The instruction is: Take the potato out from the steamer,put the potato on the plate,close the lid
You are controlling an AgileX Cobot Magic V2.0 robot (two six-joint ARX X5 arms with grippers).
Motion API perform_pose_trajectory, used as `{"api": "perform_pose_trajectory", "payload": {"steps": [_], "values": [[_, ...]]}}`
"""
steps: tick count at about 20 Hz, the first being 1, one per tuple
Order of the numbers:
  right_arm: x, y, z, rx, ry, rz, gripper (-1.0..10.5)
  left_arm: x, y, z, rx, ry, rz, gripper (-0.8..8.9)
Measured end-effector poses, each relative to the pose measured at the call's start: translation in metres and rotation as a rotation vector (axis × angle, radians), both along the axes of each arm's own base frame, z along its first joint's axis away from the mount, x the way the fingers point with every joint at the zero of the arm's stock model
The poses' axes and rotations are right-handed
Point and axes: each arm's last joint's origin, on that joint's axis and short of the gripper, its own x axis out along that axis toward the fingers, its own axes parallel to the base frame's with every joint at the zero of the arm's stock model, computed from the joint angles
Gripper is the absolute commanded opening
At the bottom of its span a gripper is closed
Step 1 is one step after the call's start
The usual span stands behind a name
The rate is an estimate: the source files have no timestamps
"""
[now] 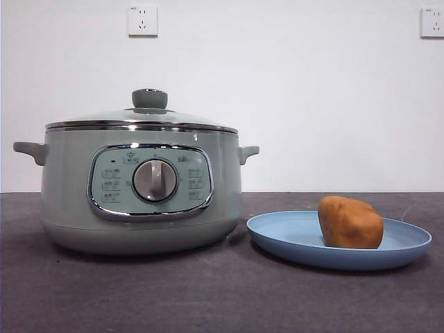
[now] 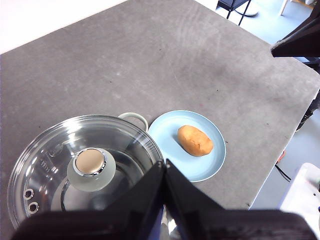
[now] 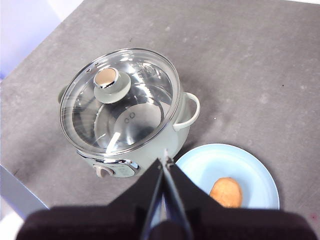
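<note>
Grey, faintly mottled worktop (image 1: 139, 298) runs back to a plain white wall with two sockets (image 1: 142, 20) high up. The front view shows the steamer's (image 1: 139, 194) chrome-framed control panel and grey dial (image 1: 155, 180); neither arm appears there. From above, the wrist views look through the clear glass lid (image 3: 122, 100), seated on the pot with its pale green knob on top, into the bare metal bowl inside. The potato (image 1: 350, 222), lumpy, oblong and orange-brown with a matte skin, lies on the light-blue plate (image 1: 277, 232), which sits just beside the steamer. The left claw (image 2: 165, 167) hangs above the steamer's edge, clenched, with nothing between its jaws; the right claw (image 3: 164, 167) hangs above the gap between steamer and plate, likewise clenched and holding nothing.
</note>
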Motion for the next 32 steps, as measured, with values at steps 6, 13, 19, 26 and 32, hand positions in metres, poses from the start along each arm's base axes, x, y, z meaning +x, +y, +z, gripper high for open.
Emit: {"api": "perform_pose_trajectory", "payload": {"steps": [6, 13, 19, 26, 32], "values": [[0.0, 0.0, 0.0, 0.0, 0.0, -0.001, 0.0, -0.003, 0.002, 0.002, 0.01, -0.015, 0.02, -0.04], [0.0, 0.0, 0.0, 0.0, 0.0, -0.002, 0.0, -0.053, 0.023, -0.006, -0.102, -0.34, 0.03, -0.04], [0.0, 0.0, 0.0, 0.0, 0.0, -0.002, 0.0, -0.066, 0.041, -0.138, -0.183, -0.384, 0.157, -0.04], [0.0, 0.0, 0.0, 0.0, 0.0, -0.002, 0.0, -0.084, 0.06, -0.244, -0.293, -0.52, 0.31, -0.04], [0.0, 0.0, 0.0, 0.0, 0.0, -0.002, 0.0, -0.089, 0.066, -0.293, -0.337, -0.476, 0.434, -0.04]]}}
